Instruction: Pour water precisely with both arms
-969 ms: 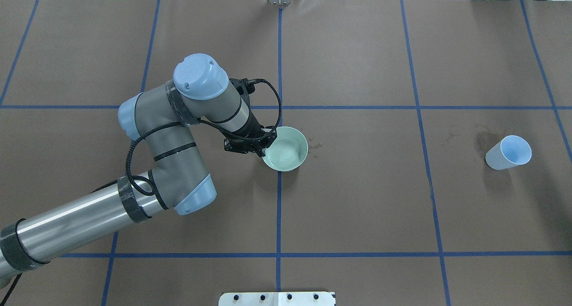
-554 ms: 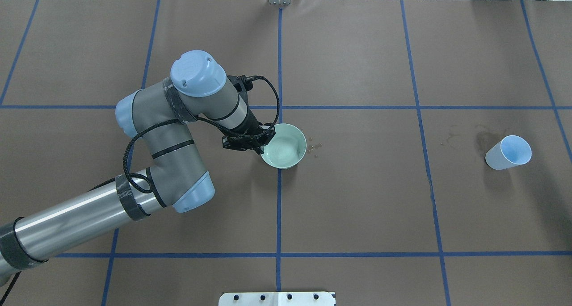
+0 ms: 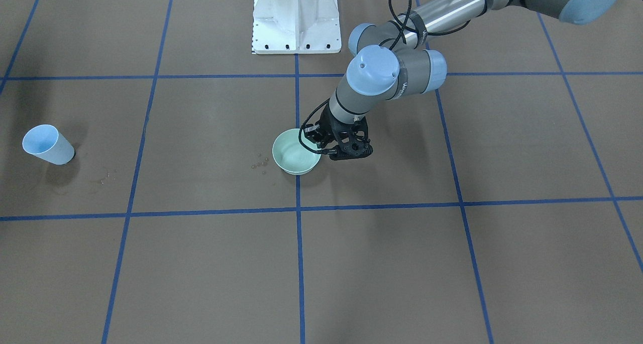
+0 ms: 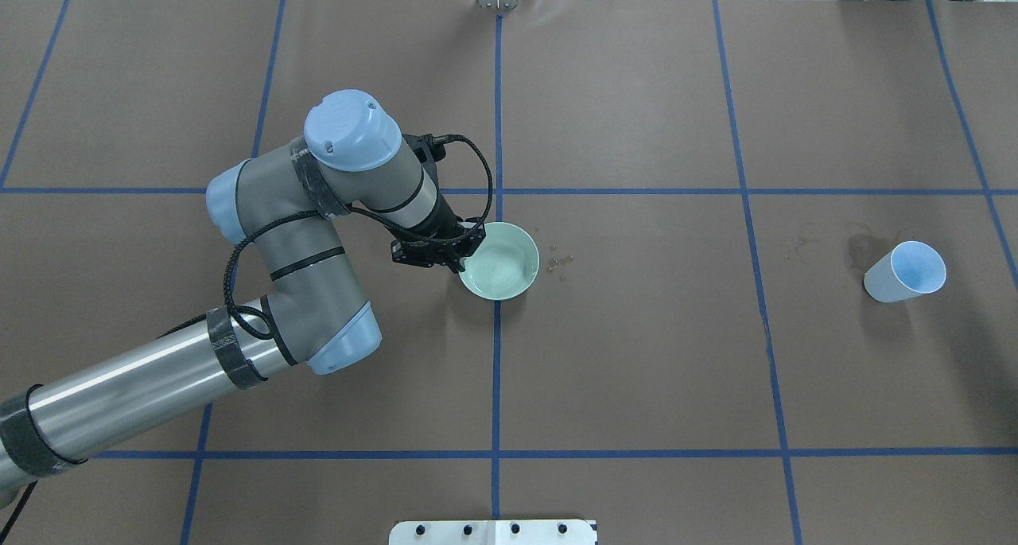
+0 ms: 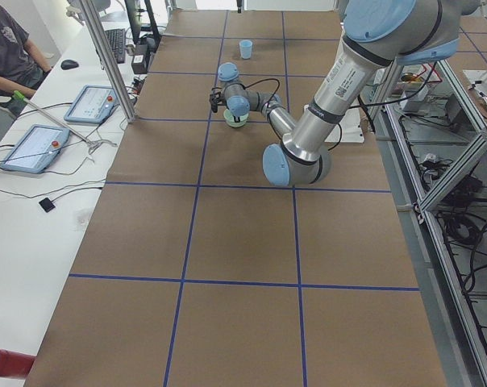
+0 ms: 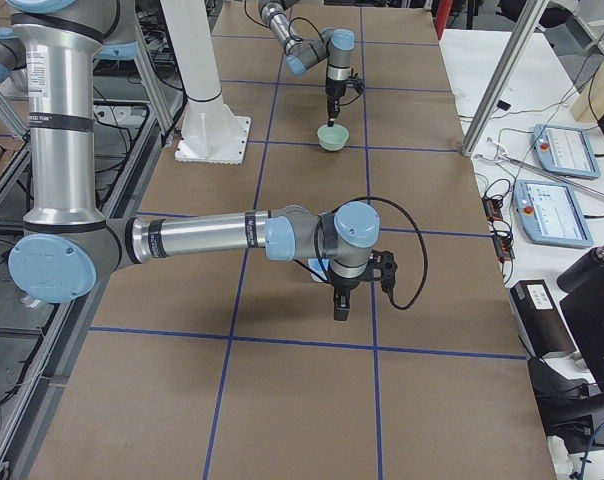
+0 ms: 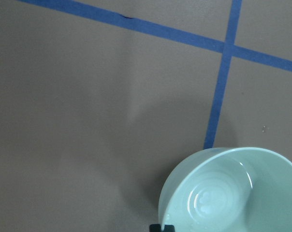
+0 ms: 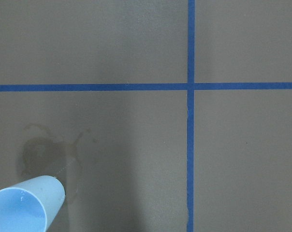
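Where the brown worktop (image 4: pixel 636 354) has its middle, the left gripper (image 4: pixel 465 252) is just opening at the rim of a pale green round bowl (image 4: pixel 503 273), with water (image 4: pixel 561 262) in drops just beside it. Near the right edge stands a pale blue cup (image 4: pixel 907 270); of the right gripper (image 6: pixel 340 305) I cannot tell the state.

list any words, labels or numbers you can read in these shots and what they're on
No text reads clearly in any view.
Left arm: white lettering on its grey wrist, too blurred to read.
Tablets on the side desk: screens too small to read.
Bowl and cup: no print shows.
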